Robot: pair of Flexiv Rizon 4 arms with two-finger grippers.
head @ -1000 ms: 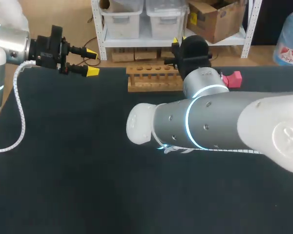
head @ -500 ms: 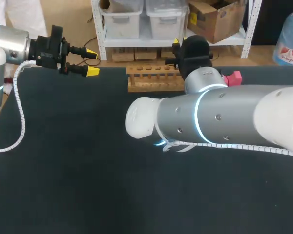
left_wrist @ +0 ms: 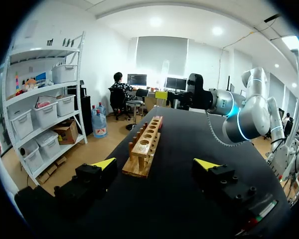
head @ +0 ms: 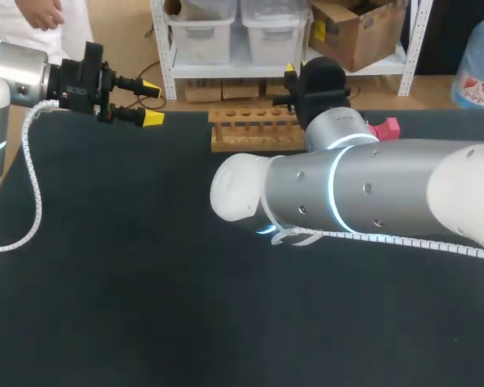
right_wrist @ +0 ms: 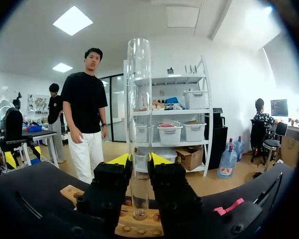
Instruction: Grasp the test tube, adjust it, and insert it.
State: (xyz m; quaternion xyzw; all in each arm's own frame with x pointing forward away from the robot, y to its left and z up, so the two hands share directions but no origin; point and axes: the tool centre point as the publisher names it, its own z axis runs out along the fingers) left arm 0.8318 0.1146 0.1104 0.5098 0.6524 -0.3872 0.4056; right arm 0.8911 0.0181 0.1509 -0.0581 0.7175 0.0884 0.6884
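A clear glass test tube stands upright between the yellow-tipped fingers of my right gripper, which is shut on its lower half. Its rounded end is just over the hole row of the wooden rack; whether it sits in a hole I cannot tell. In the head view the right gripper is at the far side of the rack, and the tube does not show there. My left gripper hovers open left of the rack, empty, with the rack ahead of its fingers.
A small pink object lies on the black table right of the rack, also seen beside the right gripper. My right arm's thick forearm spans the table's middle. Bare black mat fills the near half.
The right arm's elbow and forearm have shifted slightly up and to the right. Its gripper stays at the rack with the tube. The left arm has not moved.
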